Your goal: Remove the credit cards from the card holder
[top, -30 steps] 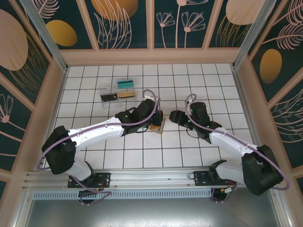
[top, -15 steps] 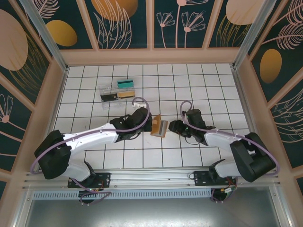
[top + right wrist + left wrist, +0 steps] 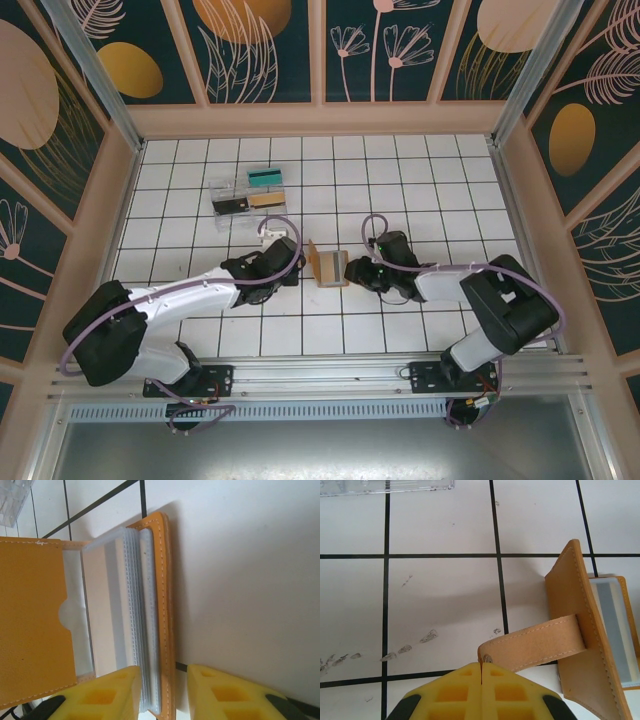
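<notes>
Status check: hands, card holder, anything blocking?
Left hand shut on card holder strap. Right hand open, straddling holder's edge. Holder open, sleeves fanned. Clear tray apart, farther back.

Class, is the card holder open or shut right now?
Open. The card holder has its flap swung aside, baring the stack of clear sleeves inside.

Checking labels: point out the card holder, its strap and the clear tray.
card holder (image 3: 328, 268), top view, tan cover.
strap (image 3: 535, 642), left wrist view, middle of the strap.
clear tray (image 3: 224, 187), top view, bare left compartment.
</notes>
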{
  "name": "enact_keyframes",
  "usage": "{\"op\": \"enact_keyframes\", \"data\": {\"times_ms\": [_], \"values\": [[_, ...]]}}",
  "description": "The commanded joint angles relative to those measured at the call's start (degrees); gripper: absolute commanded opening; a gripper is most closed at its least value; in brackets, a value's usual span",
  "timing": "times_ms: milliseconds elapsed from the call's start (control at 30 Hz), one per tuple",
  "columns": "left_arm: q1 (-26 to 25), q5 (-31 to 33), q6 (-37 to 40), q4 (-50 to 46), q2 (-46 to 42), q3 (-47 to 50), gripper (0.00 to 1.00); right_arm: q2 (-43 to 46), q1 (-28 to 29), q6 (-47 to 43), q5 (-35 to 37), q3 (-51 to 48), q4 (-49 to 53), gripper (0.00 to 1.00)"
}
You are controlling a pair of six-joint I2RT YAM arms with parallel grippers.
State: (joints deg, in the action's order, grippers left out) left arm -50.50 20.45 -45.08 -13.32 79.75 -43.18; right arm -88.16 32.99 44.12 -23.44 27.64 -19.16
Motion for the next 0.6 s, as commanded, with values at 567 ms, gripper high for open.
{"op": "enact_keyframes", "data": {"times_ms": [567], "values": [[0.2, -0.2, 1.7, 1.8, 0.0, 2.2, 0.00, 1.7, 0.6, 1.2, -2.7, 1.5, -3.3, 0.00]]}}
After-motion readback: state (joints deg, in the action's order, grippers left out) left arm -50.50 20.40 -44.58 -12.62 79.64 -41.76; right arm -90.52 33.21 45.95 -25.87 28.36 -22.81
